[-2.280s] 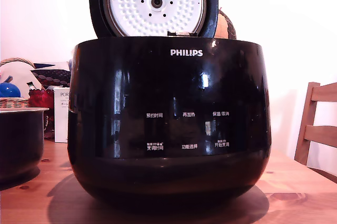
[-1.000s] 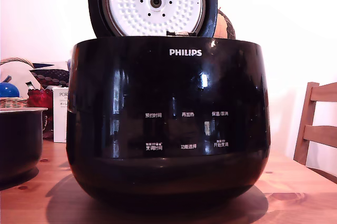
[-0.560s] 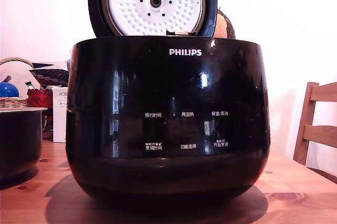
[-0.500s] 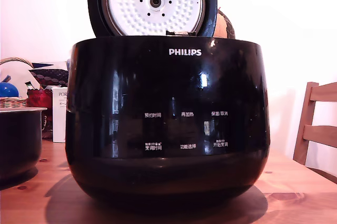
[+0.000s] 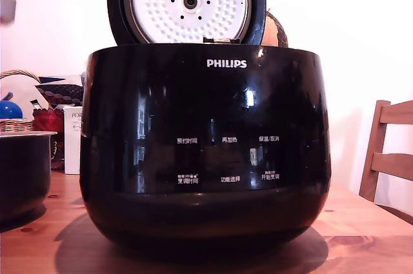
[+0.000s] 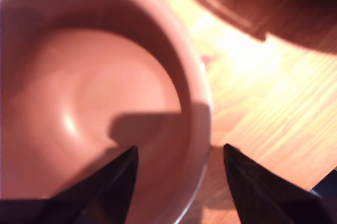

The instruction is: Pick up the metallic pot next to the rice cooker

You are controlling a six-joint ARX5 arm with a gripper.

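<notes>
Fingers (image 6: 113, 184) of the tool (image 6: 179, 153) are standing spread wide, straddling the rim of the metallic pot (image 6: 89, 97), one inside, one outside. On the wooden worktop (image 5: 361, 222), that pot is sitting at the exterior view's left beside the rice cooker (image 5: 205, 151), apart.
</notes>
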